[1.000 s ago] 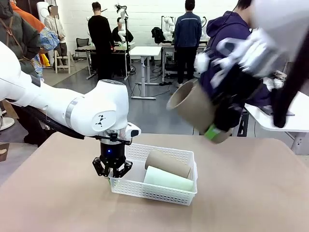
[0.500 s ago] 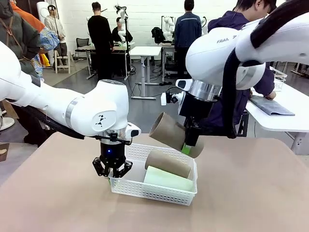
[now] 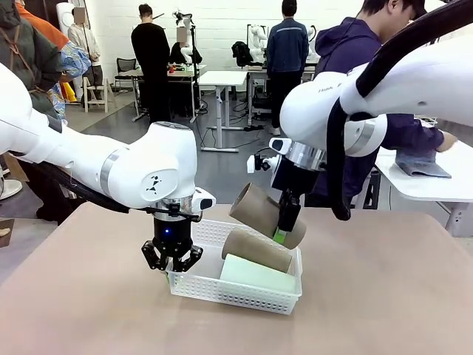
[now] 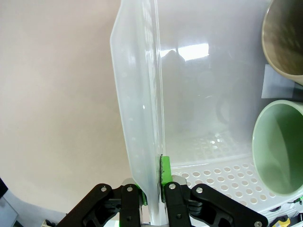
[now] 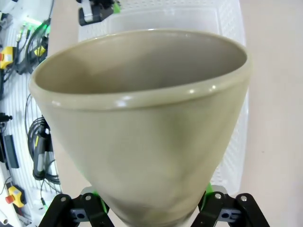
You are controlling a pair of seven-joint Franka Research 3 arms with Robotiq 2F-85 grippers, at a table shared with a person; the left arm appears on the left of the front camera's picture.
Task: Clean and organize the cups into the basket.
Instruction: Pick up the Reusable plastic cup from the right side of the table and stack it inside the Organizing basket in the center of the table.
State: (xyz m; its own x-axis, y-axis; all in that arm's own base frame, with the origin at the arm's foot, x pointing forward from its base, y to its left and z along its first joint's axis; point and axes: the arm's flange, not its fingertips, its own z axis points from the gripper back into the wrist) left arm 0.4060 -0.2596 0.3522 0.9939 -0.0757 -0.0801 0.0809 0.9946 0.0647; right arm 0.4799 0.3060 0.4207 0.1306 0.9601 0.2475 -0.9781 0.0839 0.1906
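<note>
Cups are the matter here: a tan-brown cup [image 3: 256,249] and a pale mint green cup [image 3: 257,274] lie on their sides, touching, inside the white perforated basket [image 3: 222,291], which sits on the beige worktop [image 3: 384,296]. A third tan cup [image 3: 264,214] hangs tilted above the basket's far right part, grasped near its base by the right hand [image 3: 284,231], mouth toward the robot's left; in the right wrist view this cup [image 5: 142,123] rises between the green-padded fingers [image 5: 208,190]. The left hand [image 3: 172,260] is clenched on the basket's left rim, and in the left wrist view its fingers [image 4: 164,171] pinch the thin wall [image 4: 142,109]. A person [image 3: 369,52] stands at the far side.
</note>
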